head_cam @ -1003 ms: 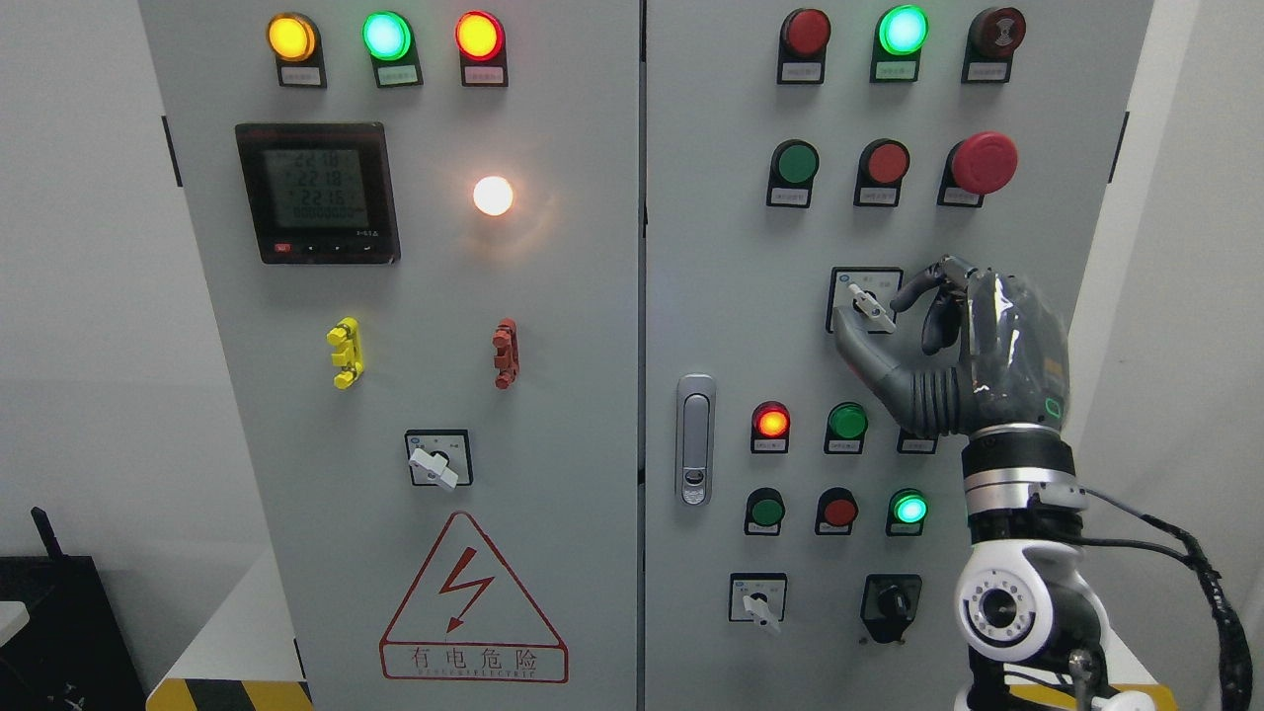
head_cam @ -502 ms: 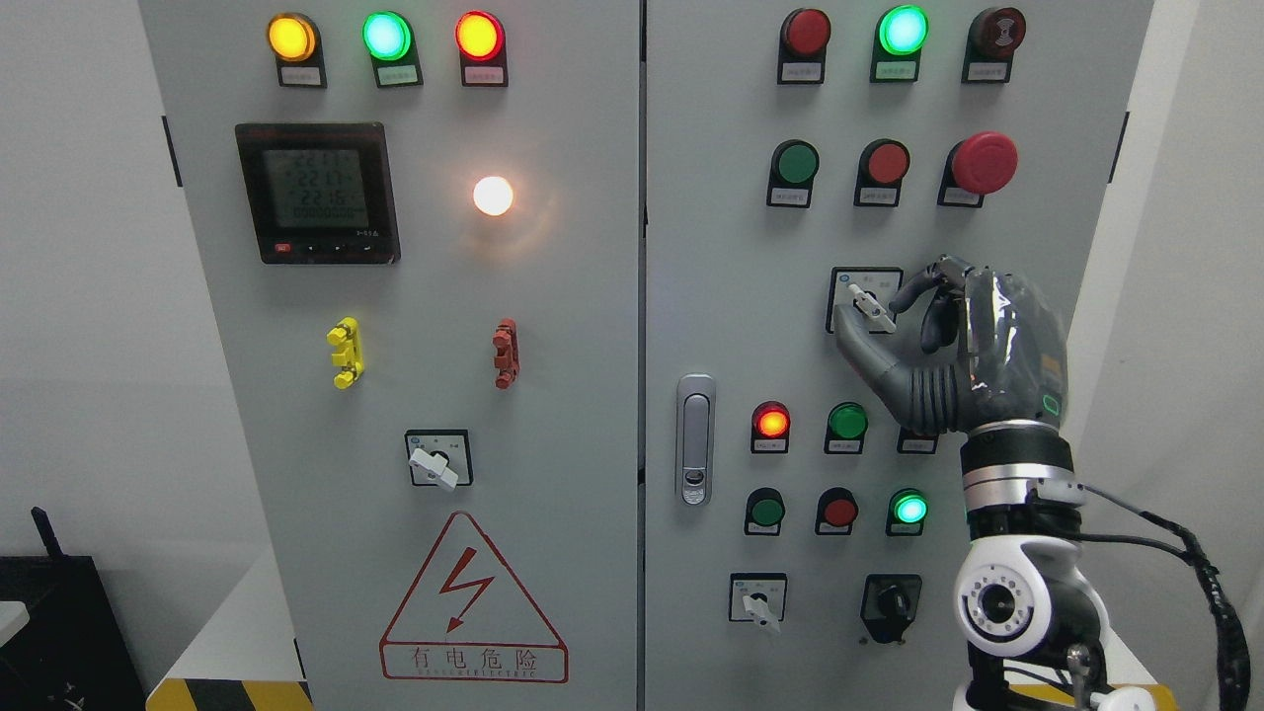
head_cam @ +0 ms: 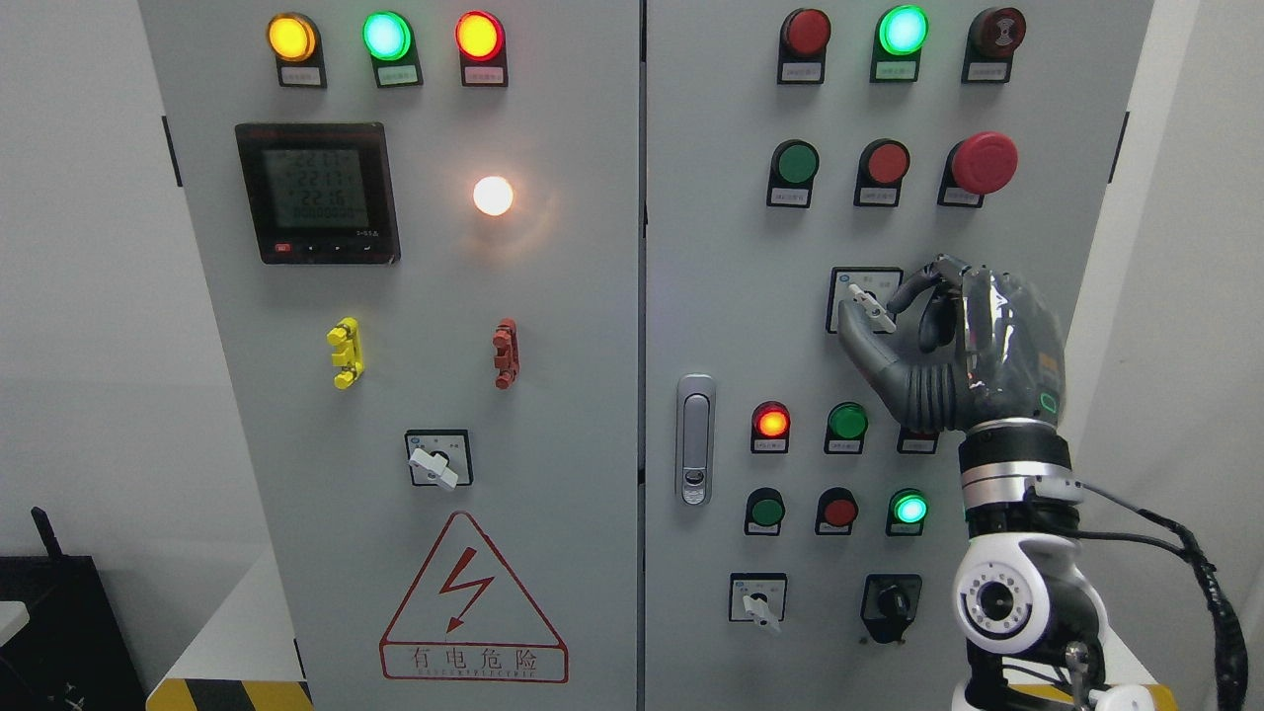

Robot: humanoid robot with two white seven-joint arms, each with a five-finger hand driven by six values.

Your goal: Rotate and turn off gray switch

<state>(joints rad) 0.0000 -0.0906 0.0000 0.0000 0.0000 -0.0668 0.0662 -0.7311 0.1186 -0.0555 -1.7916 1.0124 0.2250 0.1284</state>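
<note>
The right robot hand (head_cam: 948, 346) is up at the gray switch (head_cam: 871, 304) on the cabinet's right door (head_cam: 731, 296), thumb under the slanted white lever and curled index finger at its right end, pinching it. Bare panel lies left of the switch; the red mushroom button (head_cam: 983, 163) sits above, well apart.

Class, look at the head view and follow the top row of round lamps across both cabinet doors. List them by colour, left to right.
Yellow lamp → green lamp → red-orange lamp → dark red lamp → bright green lamp → dark red buzzer-like cap.
</note>
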